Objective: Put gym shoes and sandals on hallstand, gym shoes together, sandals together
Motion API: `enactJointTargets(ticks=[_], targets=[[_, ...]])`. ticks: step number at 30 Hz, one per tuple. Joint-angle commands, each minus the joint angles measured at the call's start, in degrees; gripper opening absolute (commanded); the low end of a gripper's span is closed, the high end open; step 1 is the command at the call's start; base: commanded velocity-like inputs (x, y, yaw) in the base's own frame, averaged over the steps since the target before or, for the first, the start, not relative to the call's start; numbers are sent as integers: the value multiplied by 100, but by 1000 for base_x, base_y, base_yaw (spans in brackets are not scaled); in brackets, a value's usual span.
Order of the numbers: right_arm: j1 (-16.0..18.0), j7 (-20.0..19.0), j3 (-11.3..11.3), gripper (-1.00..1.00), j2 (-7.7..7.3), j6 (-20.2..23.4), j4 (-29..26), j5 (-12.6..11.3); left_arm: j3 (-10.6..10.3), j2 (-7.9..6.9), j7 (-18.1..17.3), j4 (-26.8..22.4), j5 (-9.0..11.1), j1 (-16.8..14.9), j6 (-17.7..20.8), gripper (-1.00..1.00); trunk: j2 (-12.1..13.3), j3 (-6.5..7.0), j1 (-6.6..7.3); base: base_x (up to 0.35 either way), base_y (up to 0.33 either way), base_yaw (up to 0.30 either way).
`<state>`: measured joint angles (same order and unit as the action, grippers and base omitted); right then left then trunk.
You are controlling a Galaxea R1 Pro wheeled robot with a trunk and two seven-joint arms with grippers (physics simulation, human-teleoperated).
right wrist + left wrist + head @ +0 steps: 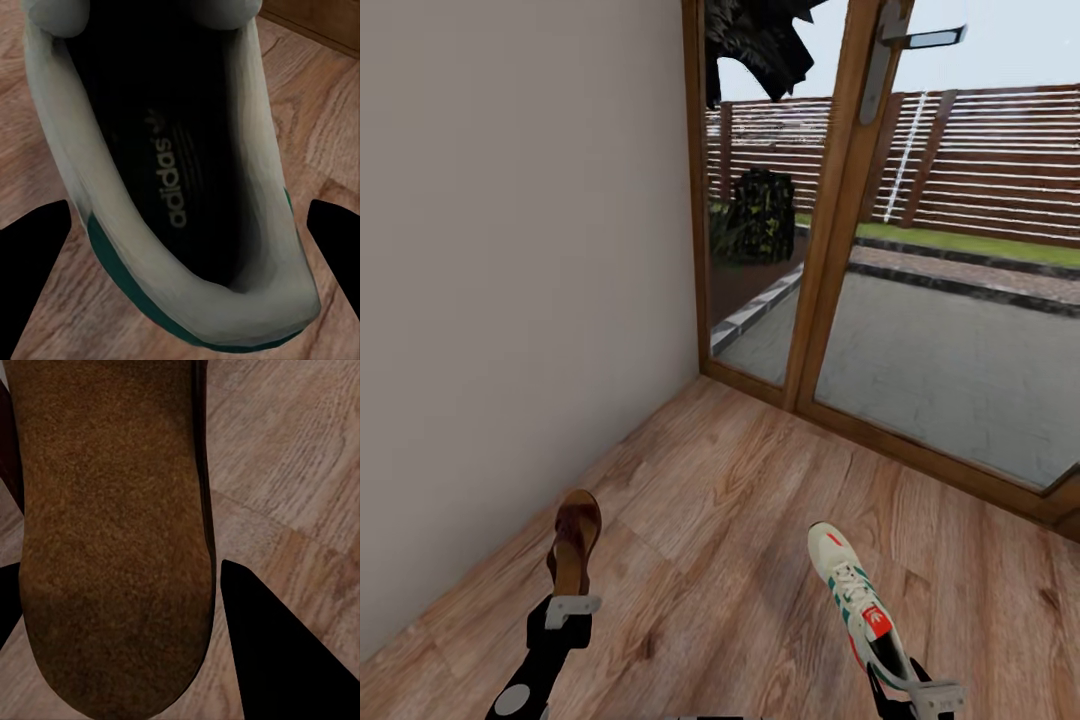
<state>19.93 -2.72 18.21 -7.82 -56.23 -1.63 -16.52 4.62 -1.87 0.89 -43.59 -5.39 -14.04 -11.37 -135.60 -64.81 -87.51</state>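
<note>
The sandal is clamped at its heel by the left hand, its long axis running away from the robot toward the grey wall, toe forward. The gym shoe is gripped at its heel by the right hand, toe angled forward and slightly left. Both are over the corridor floor. Ahead stands 1 glazed wooden door onto a patio.
</note>
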Motion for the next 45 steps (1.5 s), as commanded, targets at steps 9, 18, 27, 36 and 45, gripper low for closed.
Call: enactJointTargets(ticks=[9, 18, 27, 36, 45], targets=[[2, -21, 34, -100, -9, -11, -4, -69, 12, 2, 16, 35, -68, -2, -23, -100, -1, 77, 1, 0, 0, 0], [2, -23, 34, -100, -3, -20, -12, -71, 12, 2, 16, 35, -67, -2, -21, -100, -1, 150, 1, 0, 0, 0], [2, -26, 25, -100, -5, -18, -13, -71, 21, 1, 16, 37, -67, -2, -14, -100, -1, 165, 1, -77, 71, -44], [2, -39, 25, -100, -6, 20, -5, -70, 13, 6, 16, 45, -67, -2, -14, -100, -1, 213, 1, -233, 219, -207], [2, -36, 33, -100, 6, 16, -9, -71, 17, 2, 16, 44, -58, -2, -14, -100, -1, 245, 1, -231, 229, -137]])
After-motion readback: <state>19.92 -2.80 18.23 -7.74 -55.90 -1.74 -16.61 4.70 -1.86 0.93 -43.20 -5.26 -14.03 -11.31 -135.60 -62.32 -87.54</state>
